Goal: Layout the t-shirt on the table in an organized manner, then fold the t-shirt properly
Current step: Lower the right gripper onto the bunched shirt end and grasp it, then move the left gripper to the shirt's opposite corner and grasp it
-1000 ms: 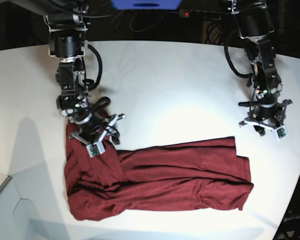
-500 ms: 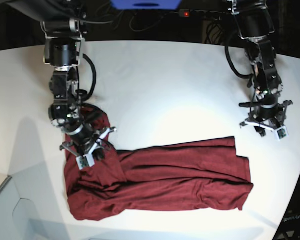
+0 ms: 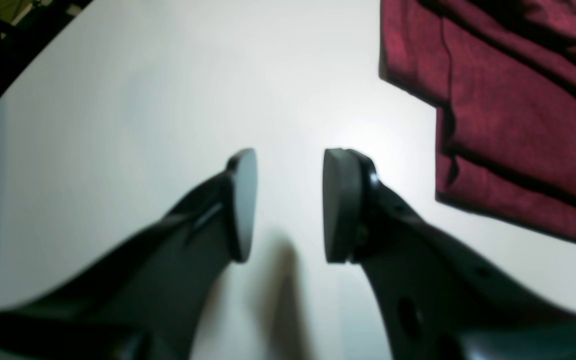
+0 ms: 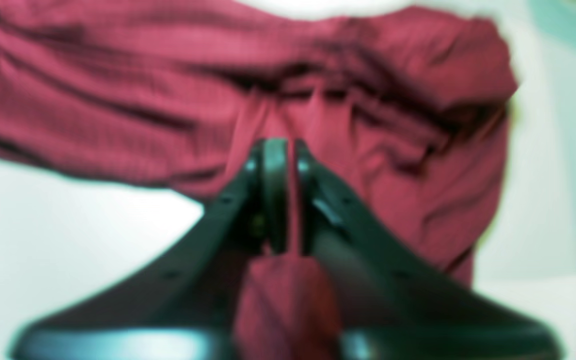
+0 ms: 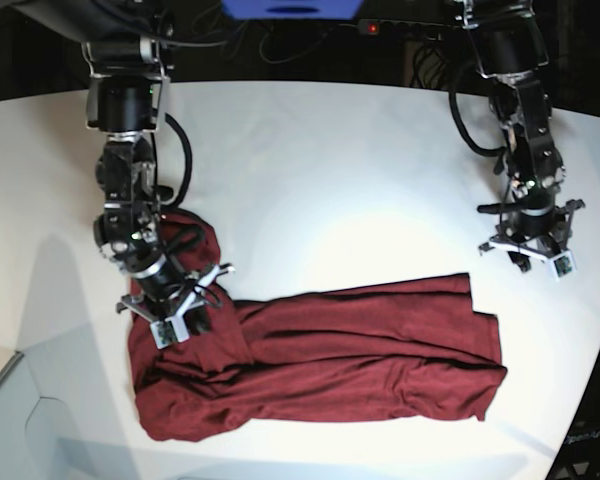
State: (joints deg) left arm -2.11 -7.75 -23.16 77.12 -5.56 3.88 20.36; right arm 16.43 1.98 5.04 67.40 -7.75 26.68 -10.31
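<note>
T-shirt [image 5: 320,355]: maroon, lying crumpled lengthwise on the near part of the white table [image 5: 320,160]. Right gripper [image 4: 285,195]: pads nearly closed but empty, above its left end. Left gripper [image 3: 288,205]: jaws apart, over bare table right of the shirt.

Setting: robotics lab, indoor test station. Evidence follows.

Large plain white bench [image 5: 360,160] with a curved far edge, bare apart from one maroon t-shirt [image 5: 320,360] lying on it; no household furnishings around it.

Two black articulated arms mounted at the far side, one left, one right, each with exposed cable loops along the joints and a small camera module near the wrist.

Dark backdrop behind the bench with loose cabling, a power strip [image 5: 400,28] showing a red indicator light, and a blue box [image 5: 292,8] at top centre.

Bright overhead lighting gives a glare patch on the bench surface.
</note>
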